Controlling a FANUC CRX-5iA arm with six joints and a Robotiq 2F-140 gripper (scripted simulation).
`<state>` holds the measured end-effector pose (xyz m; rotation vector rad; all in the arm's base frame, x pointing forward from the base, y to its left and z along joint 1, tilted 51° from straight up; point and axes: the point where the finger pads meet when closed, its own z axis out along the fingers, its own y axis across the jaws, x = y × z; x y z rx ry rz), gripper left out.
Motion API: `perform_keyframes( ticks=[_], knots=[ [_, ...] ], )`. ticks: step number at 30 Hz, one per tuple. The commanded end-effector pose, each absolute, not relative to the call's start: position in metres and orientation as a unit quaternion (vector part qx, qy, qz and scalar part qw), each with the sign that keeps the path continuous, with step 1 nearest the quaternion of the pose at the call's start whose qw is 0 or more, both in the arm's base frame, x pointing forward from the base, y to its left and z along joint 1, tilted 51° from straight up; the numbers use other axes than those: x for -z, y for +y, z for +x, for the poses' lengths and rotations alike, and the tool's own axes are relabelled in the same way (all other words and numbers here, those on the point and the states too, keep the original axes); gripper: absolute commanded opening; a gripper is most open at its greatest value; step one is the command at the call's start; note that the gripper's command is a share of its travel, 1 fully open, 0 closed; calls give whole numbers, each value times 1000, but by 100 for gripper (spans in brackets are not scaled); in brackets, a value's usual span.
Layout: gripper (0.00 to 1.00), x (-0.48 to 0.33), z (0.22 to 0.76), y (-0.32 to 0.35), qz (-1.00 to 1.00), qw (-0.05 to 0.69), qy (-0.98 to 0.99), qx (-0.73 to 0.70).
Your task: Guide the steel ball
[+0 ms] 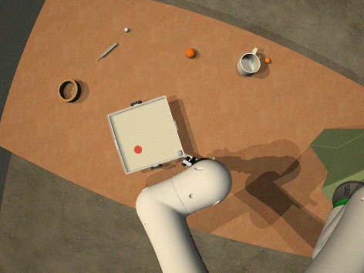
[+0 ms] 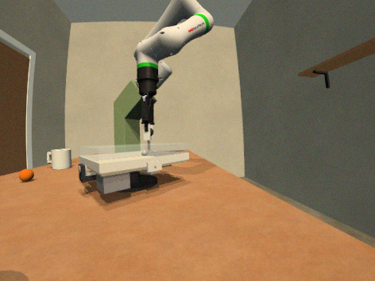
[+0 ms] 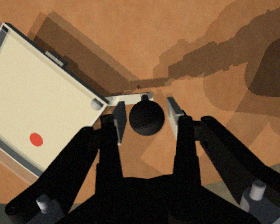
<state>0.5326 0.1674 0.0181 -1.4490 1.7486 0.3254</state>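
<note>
The square plate [image 1: 146,133] with a clear lid sits on its base in the middle of the table. It also shows in the side view [image 2: 133,159] and in the wrist view [image 3: 44,118]. The red printed spot [image 1: 137,149] is near the plate's front edge. The steel ball [image 1: 179,152] lies in the plate's corner nearest the arm, well apart from the spot, and it shows in the wrist view [image 3: 95,105]. My gripper [image 1: 187,160] points straight down at that corner. Its fingers stand partly open on either side of the black ball knob on the arm sticking out from that corner, with nothing gripped between them.
A white mug [image 1: 247,63] with a small orange ball [image 1: 267,60] beside it stands at the back right. A larger orange ball [image 1: 190,52], a small white ball [image 1: 126,29], a grey tool [image 1: 108,51] and a ring [image 1: 69,90] lie apart from the plate. A green block [image 1: 341,155] is at the right.
</note>
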Motion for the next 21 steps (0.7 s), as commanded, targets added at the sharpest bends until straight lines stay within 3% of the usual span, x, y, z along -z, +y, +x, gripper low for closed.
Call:
perform_keyframes(
  ticks=[1, 9, 10, 21],
  knots=[
    [42, -18, 533, 167, -576, 411, 695, -129],
    [42, -18, 533, 167, -576, 411, 695, -129],
    [10, -18, 533, 167, -576, 411, 695, -129],
    [10, -18, 533, 167, -576, 411, 695, -129]
  ],
)
